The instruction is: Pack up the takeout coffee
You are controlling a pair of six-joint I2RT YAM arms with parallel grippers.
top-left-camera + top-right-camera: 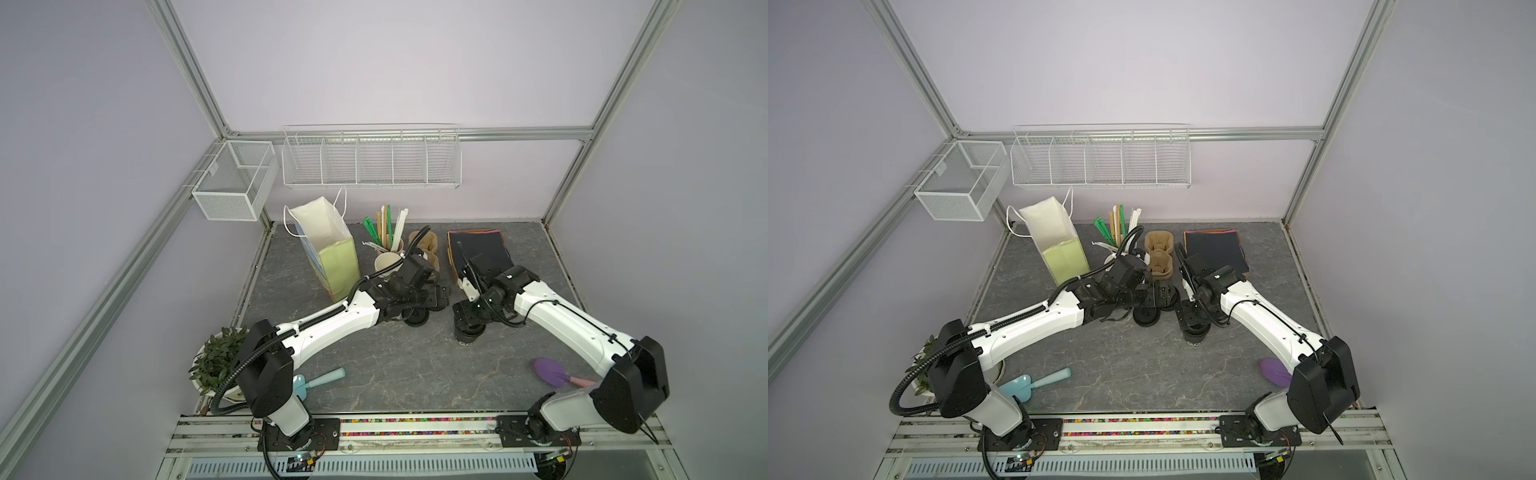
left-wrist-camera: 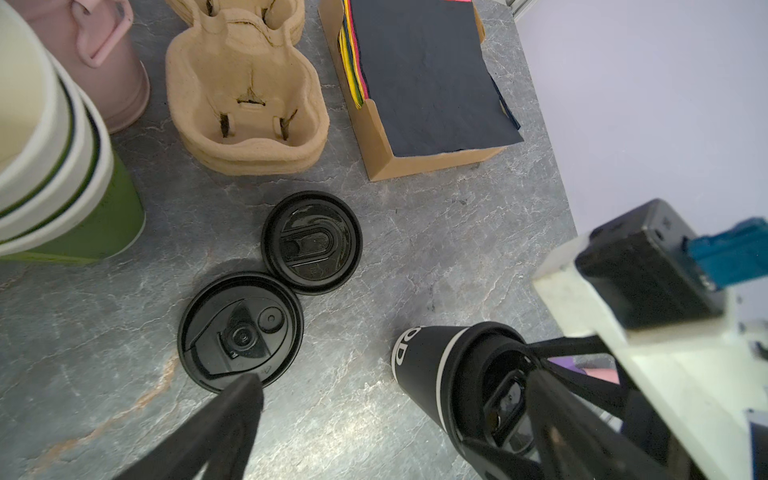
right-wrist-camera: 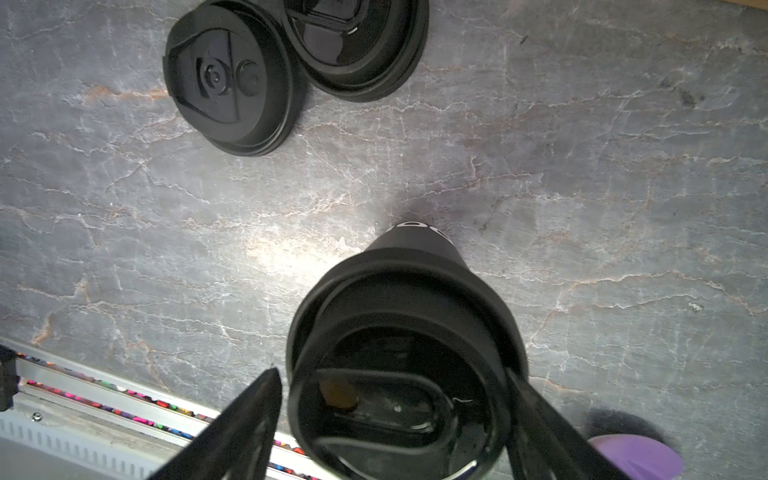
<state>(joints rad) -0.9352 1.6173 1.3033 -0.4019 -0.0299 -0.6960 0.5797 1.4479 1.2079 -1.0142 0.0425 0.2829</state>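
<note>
The only lidded cup in view is the takeout coffee (image 3: 399, 353), which here is black with white lettering and a black lid. It stands upright right of the table's centre (image 1: 467, 336) (image 1: 1196, 336) (image 2: 440, 374). My right gripper (image 3: 390, 374) hangs over it, open. Its fingers straddle the lid, with a gap on one side and the other finger close against the rim. My left gripper (image 2: 399, 415) is open just left of the cup, well above the table and a loose black lid (image 2: 241, 328). A second loose lid (image 2: 311, 243) lies beside it.
A white and green paper bag (image 1: 328, 245) stands open at the back left. Beside it are stacked green cups (image 2: 62, 166), a cup of straws (image 1: 388, 232), cardboard cup carriers (image 2: 245, 104) and a napkin box (image 2: 428, 83). A plant (image 1: 216, 361), blue scoop (image 1: 320, 380) and purple scoop (image 1: 548, 370) lie near the front.
</note>
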